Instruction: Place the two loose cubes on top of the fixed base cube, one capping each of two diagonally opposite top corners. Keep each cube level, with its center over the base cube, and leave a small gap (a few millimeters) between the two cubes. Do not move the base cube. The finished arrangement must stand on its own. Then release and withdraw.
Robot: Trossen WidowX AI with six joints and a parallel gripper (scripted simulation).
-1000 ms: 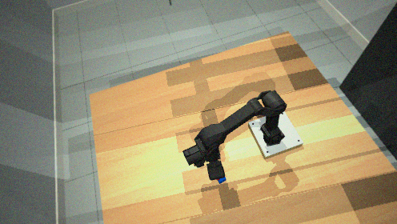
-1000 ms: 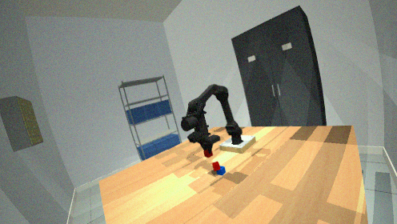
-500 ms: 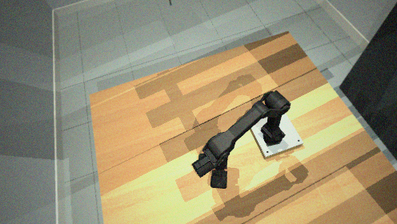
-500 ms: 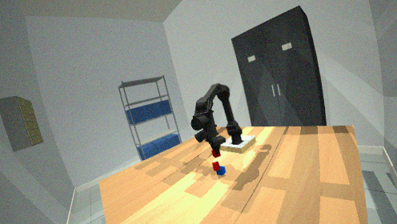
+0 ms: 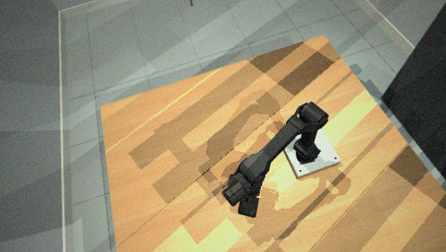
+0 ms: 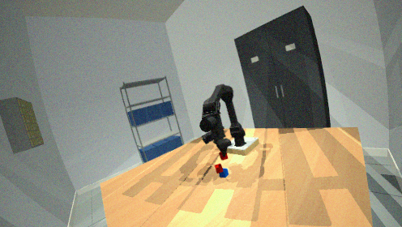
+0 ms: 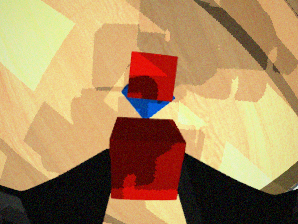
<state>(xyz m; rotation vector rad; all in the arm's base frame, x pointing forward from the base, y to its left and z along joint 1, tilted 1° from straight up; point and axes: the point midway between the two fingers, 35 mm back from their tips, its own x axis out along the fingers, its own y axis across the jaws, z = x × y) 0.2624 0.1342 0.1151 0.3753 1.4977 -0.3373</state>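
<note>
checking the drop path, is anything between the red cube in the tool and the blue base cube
Only the placed red cube, in the exterior view: the held red cube hangs above the placed red cube and blue base cube, nothing else between them.

We see a worktop (image 6: 308,178) of orange-tan wood grain, crossed by pale yellow patches and darker brown shadow bands. The arm (image 6: 219,117) is matt black, and its black tool (image 7: 148,192) frames a deep red cube (image 7: 147,159). Beyond it a brighter red cube (image 7: 154,74) sits on a blue cube (image 7: 148,106). The arm's base plate (image 5: 330,158) is white. The cabinet (image 6: 284,73) is charcoal; the shelf rack (image 6: 129,117) is grey metal with blue bins (image 6: 150,113). The walls are pale grey.
</note>
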